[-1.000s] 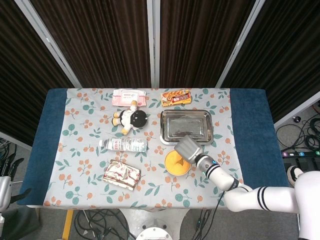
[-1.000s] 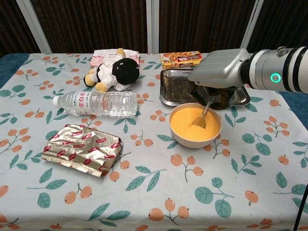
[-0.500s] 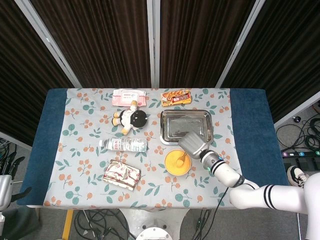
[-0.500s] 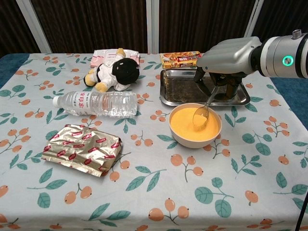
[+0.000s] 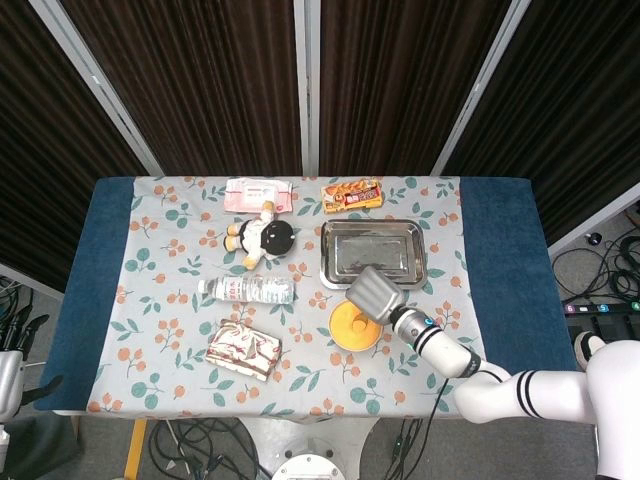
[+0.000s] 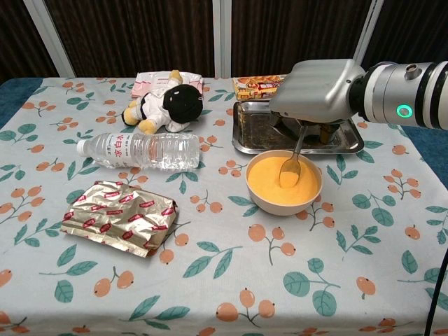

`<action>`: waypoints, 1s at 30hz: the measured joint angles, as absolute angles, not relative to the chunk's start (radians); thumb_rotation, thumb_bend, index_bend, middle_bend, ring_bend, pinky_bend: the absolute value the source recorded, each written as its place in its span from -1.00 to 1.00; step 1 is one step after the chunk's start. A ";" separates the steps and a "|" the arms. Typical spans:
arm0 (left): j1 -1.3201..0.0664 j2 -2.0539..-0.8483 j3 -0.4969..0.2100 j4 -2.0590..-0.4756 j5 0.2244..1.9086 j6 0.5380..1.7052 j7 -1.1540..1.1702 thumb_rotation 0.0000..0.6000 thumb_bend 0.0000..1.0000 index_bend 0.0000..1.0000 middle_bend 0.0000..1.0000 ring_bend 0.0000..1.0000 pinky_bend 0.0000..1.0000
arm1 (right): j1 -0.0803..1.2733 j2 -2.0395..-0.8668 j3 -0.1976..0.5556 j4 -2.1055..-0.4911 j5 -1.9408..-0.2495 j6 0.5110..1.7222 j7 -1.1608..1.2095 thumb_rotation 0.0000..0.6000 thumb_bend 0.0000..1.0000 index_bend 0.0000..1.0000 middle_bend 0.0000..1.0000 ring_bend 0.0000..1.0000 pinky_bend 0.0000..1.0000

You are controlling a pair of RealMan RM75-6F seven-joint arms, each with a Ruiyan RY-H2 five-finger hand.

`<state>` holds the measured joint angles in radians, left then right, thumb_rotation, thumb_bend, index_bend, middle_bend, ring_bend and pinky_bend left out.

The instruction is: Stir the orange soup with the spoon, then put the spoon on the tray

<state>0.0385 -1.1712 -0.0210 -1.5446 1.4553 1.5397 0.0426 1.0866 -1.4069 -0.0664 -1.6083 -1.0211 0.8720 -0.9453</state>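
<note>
- Right hand [image 6: 315,94], upper right of chest view: fingers closed around the spoon [image 6: 292,162] handle.
- Spoon bowl dips into orange soup [image 6: 283,179], frame centre-right.
- Steel tray [image 6: 252,136] just behind the bowl.

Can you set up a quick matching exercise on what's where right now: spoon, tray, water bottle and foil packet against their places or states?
Things:
1. spoon
2. tray
3. water bottle
4. foil packet

Places or states:
A. lying on its side, left of the bowl
B. nearest the front table edge, on the left
C. held by the right hand, tip in the orange soup
D. just behind the bowl, nothing in it

Pairs: 1-C, 2-D, 3-A, 4-B
</note>
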 measured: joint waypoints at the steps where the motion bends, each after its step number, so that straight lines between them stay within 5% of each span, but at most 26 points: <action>1: 0.039 -1.172 -0.021 -1.543 1.455 1.539 0.041 1.00 -0.88 -0.57 -0.72 -0.77 -0.73 | 1.085 -1.418 -0.075 -1.597 -1.049 0.894 -0.978 1.00 -0.13 0.68 0.98 0.95 1.00; 10: 0.040 -1.178 -0.021 -1.532 1.458 1.543 0.032 1.00 -0.88 -0.57 -0.72 -0.77 -0.73 | 1.052 -1.473 -0.111 -1.528 -1.190 1.021 -1.152 1.00 -0.12 0.68 0.99 0.95 1.00; 30: 0.048 -1.182 -0.017 -1.527 1.464 1.553 0.024 1.00 -0.88 -0.57 -0.72 -0.77 -0.73 | 0.994 -1.519 -0.108 -1.570 -1.313 1.035 -1.303 1.00 -0.12 0.70 1.00 0.96 1.00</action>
